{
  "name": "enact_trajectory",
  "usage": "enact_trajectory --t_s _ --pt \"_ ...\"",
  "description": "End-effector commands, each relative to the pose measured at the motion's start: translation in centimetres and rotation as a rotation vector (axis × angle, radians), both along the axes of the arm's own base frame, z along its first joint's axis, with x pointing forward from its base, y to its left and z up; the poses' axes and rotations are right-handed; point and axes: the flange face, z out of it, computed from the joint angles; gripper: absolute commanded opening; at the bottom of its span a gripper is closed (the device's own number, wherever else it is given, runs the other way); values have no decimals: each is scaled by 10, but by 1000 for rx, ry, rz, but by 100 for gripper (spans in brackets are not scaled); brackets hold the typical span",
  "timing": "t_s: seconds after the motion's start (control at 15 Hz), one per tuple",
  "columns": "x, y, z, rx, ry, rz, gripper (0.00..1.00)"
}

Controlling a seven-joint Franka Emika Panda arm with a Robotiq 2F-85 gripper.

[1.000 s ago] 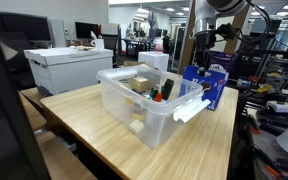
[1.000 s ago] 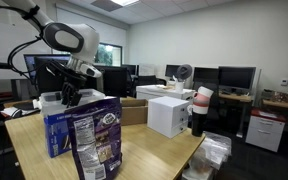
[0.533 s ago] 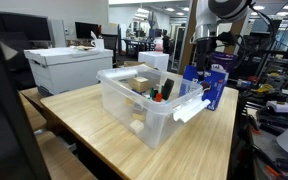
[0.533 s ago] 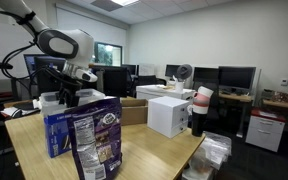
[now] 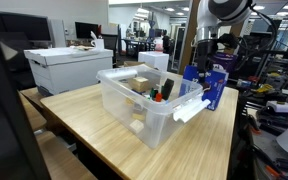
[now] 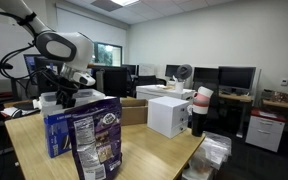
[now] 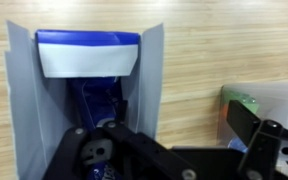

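The blue box stands upright on the bench, just beside the clear bin and straight below the jaws, which hang apart and empty over its top edge.

wrist view | jaws cut by bottom edge | bin blurred, cut at right
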Motion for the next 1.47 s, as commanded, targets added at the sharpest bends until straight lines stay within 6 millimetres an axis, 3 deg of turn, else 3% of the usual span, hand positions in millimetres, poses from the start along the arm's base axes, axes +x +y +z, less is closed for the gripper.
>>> enact_trajectory --t_s 0.0,0.27,0.33,0.4,0.53,0.87,1.0,1.4 --pt "-7 1 -4 65 0 5 100" --pt "-9 0 -8 102 17 -1 100" --pt "-9 0 -8 103 19 -3 76" --pt "-10 0 -8 103 21 -4 74" --pt "-10 -1 -9 101 24 -6 59" --pt "-10 -2 -10 99 29 -10 10" --pt "-11 -2 -11 99 32 -10 2" --pt "-11 -3 -10 102 35 -17 4"
